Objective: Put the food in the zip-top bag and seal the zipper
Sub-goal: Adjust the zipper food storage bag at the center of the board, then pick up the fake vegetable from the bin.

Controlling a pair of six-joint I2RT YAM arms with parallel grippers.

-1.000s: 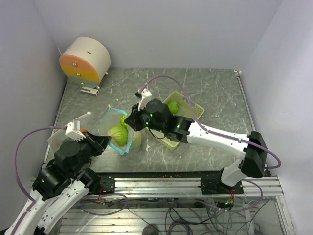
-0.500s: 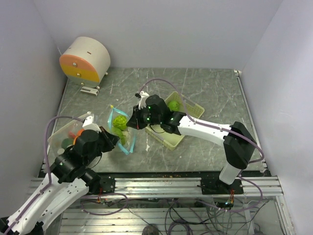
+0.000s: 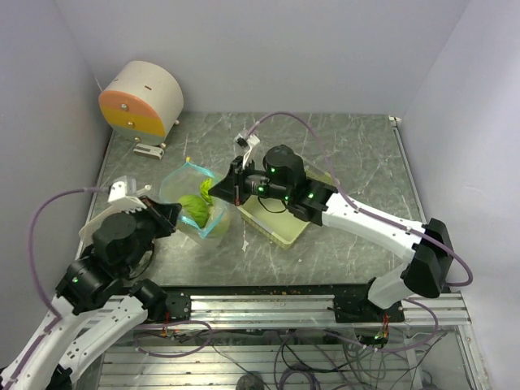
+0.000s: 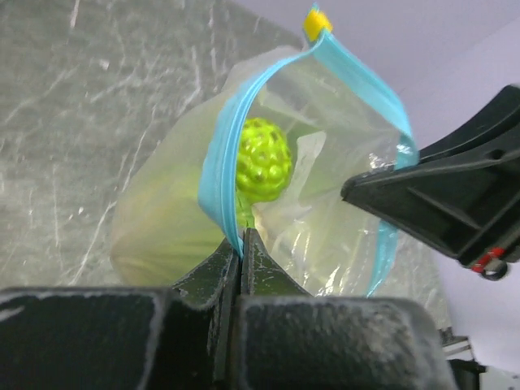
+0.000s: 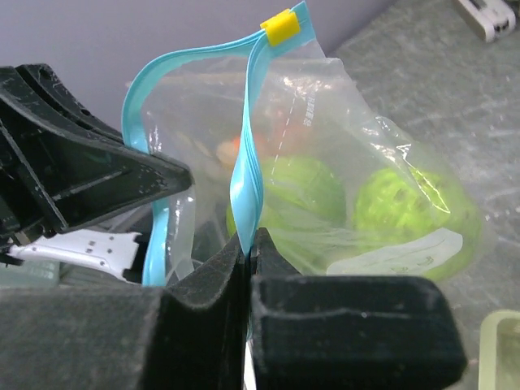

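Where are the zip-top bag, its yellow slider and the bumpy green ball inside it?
zip-top bag (image 3: 180, 188), top external view, on its clear wall.
yellow slider (image 5: 282, 28), right wrist view, middle of the clip.
bumpy green ball (image 4: 262, 161), left wrist view, on its centre.

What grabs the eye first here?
The bag, mid-table, is held open between the arms: the left gripper and right gripper are each shut on its blue zipper rim, on opposite sides. Bright green toy food shows through the clear plastic, and a yellow slider sits at the zipper's end. A white and orange drum stands at the far left corner.
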